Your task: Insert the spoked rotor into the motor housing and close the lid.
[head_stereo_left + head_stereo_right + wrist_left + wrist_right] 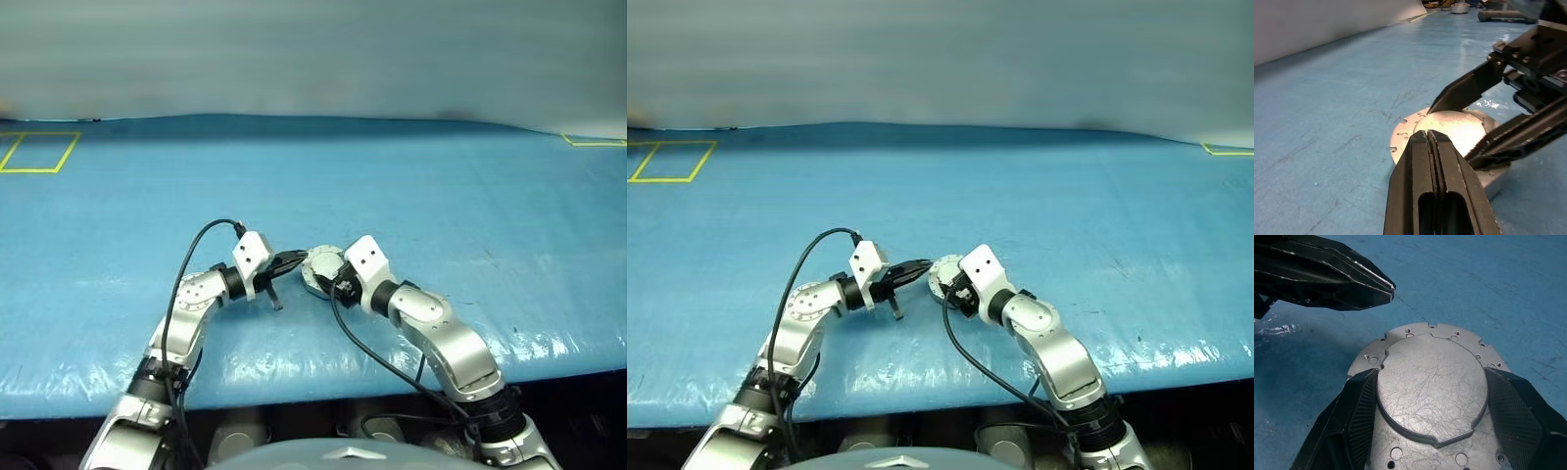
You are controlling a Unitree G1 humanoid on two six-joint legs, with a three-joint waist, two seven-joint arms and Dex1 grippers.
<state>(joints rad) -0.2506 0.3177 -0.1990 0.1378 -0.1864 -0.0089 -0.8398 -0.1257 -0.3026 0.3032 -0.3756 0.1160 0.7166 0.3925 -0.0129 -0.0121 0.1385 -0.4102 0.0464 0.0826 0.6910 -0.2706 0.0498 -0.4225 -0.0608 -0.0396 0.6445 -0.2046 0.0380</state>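
Note:
The lid (1430, 387), a round silver-grey disc with its smooth face and raised central circle up, lies on the blue table in front of me. Under it shows the side wall of the motor housing (1497, 180). My right gripper (1431, 374) is shut on the lid, one finger pressed against each side of the raised circle. My left gripper (1429, 134) is shut with nothing in it. It points level at the lid's rim from the left, its tip just short of the disc (321, 262). The spoked rotor is hidden.
A blue sheet (411, 186) covers the whole table. Yellow tape outlines mark its far left corner (39, 152) and far right corner (593, 142). The table's front edge (323, 387) runs well behind my wrists. Black cables loop from both arms.

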